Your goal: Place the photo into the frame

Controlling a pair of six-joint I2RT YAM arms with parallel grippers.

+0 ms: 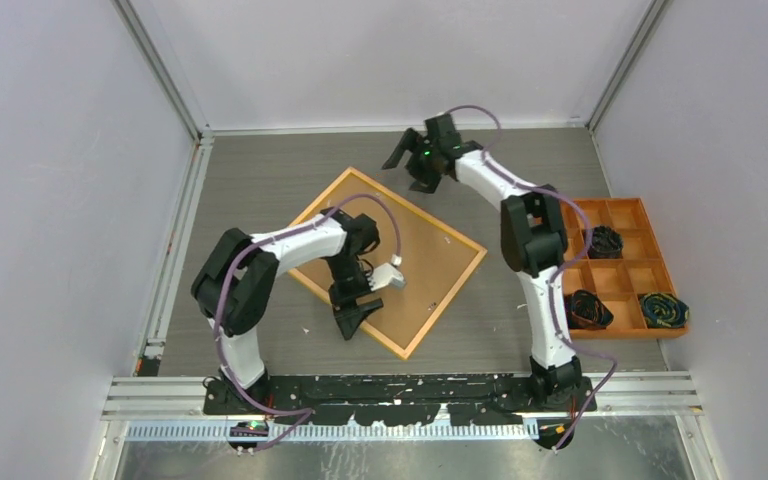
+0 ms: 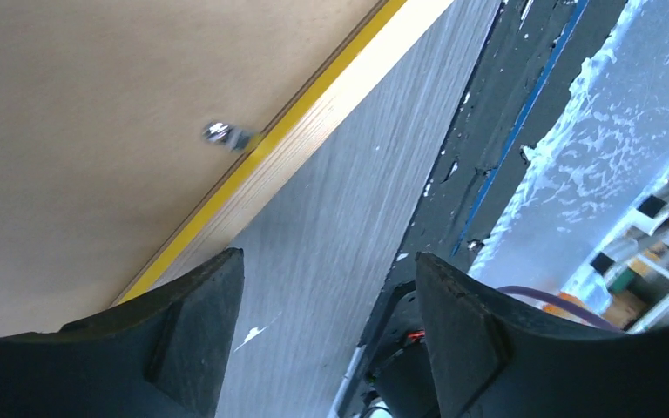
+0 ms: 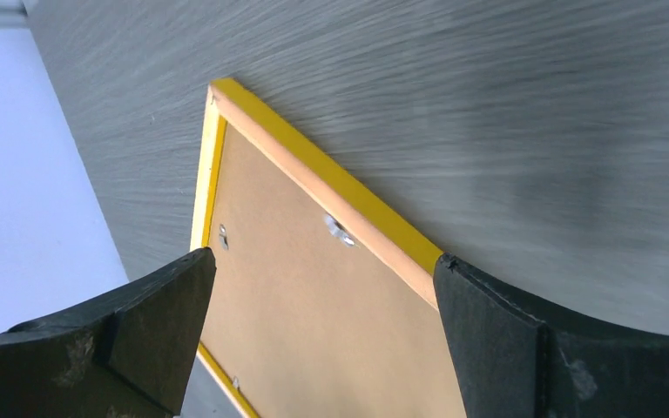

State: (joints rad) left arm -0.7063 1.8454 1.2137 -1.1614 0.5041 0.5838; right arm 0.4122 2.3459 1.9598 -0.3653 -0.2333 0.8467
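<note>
The frame (image 1: 460, 268) lies back-up and turned diagonally on the grey table, with a plain brown backing board (image 1: 420, 262) filling it. The photo is not in view. My left gripper (image 1: 355, 318) is open and empty, low over the frame's near-left edge. In the left wrist view the gripper (image 2: 327, 340) has bare table between its fingers and the frame's yellow edge (image 2: 305, 122) beside the left finger. My right gripper (image 1: 410, 165) is open and empty above the table, beyond the frame's far corner. In the right wrist view the gripper (image 3: 322, 340) looks down on that corner (image 3: 226, 94) and on the board (image 3: 314, 322).
An orange compartment tray (image 1: 650, 208) stands at the right with dark bundles (image 1: 588, 308) in three cells. Small metal clips (image 3: 340, 231) sit along the frame's inner edge. Walls close in the left, far and right sides. A metal rail (image 1: 400, 392) runs along the near edge.
</note>
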